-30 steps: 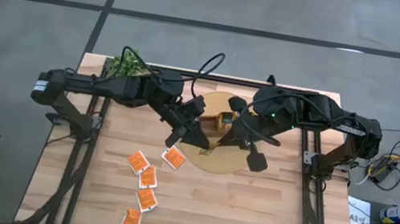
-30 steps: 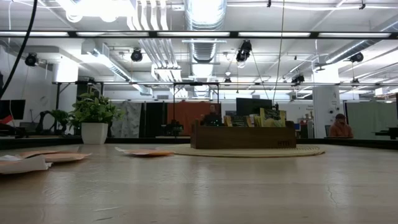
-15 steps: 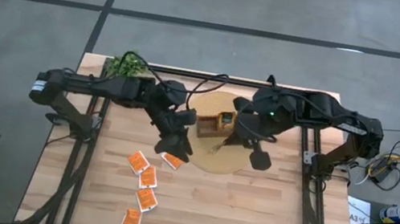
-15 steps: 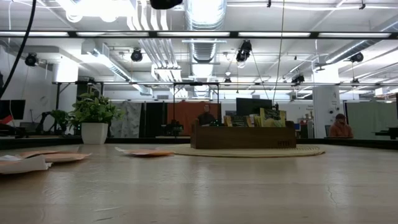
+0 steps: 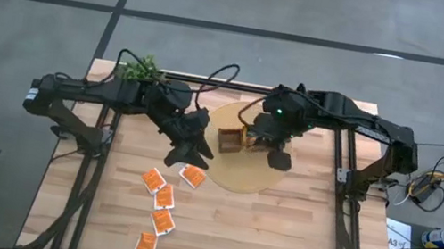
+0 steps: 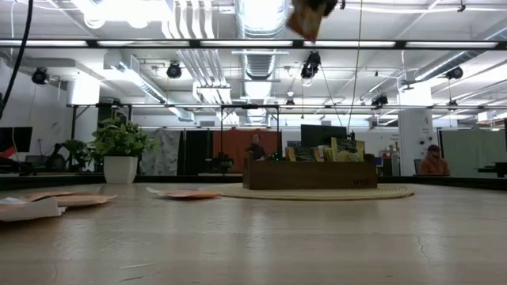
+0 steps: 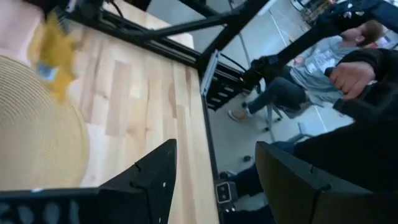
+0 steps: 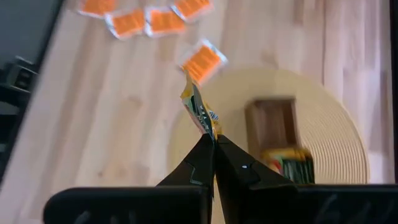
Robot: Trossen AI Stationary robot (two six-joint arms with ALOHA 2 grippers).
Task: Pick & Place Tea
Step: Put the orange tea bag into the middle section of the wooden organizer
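Note:
My right gripper (image 8: 213, 142) is shut on a yellow tea sachet (image 8: 198, 109). It hangs high over the brown wooden box (image 5: 229, 141), which stands on a round woven mat (image 5: 241, 175). The low view shows the sachet (image 6: 307, 17) at the top, well above the box (image 6: 310, 171). My left gripper (image 5: 193, 150) stands open and empty over the mat's left rim, its fingers (image 7: 155, 180) apart. Several orange-and-white sachets (image 5: 165, 196) lie flat on the table, near and to the left of the mat. One more orange-and-white sachet (image 5: 192, 176) lies by the mat's rim. My right gripper pinches the yellow sachet by one end (image 8: 209, 129) between its two fingertips. The fingers slant down from the table's right side. The sachet sticks out beyond the fingertips, seen edge-on, and hangs clear of the box and the mat.
A potted plant (image 5: 142, 69) stands at the table's far left corner. The box holds sachets (image 8: 287, 163) in one compartment. Bare wood lies near and right of the mat. People sit in the room beyond the table (image 7: 311, 74).
My right gripper has carried the yellow sachet from the mat's right side toward the far side, over the box. It has also sunk, so the sachet now shows at the top of the low view. My left gripper has drawn back from the box toward the table's left edge.

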